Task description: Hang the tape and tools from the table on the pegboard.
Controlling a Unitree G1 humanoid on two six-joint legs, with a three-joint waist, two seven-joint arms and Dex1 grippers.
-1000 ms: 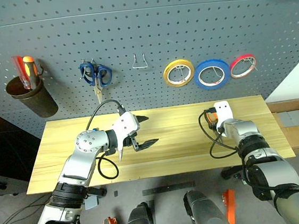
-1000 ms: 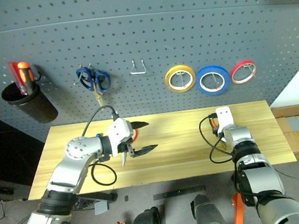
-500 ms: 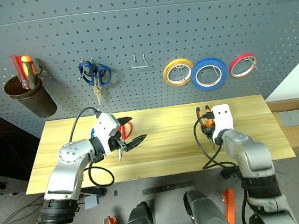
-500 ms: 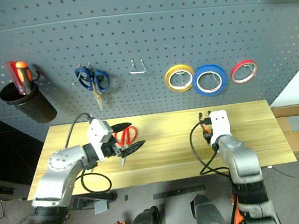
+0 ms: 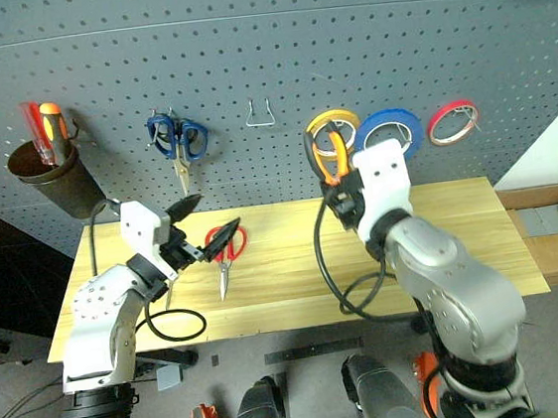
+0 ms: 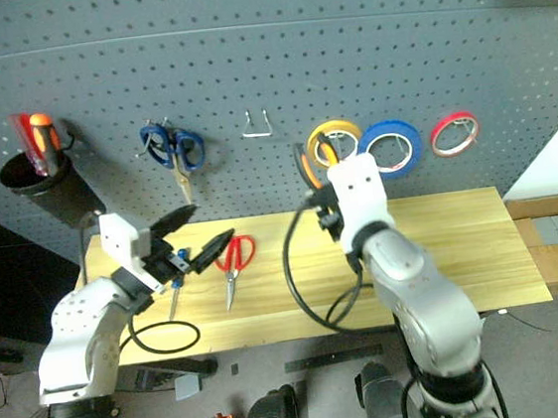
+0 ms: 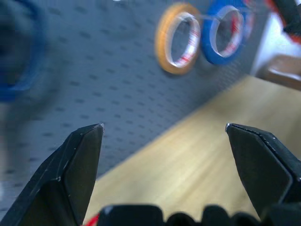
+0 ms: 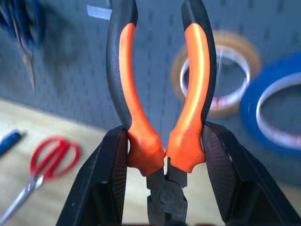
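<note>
Before the pegboard (image 5: 243, 53), clamped pliers (image 8: 162, 108) stand upright, handles up.

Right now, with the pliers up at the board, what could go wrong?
1. The right gripper clamps the pliers low, near the pivot; they could twist or slip when pushed onto a hook.
2. The handles sit in front of the yellow tape; a forward push might knock it off.
</note>
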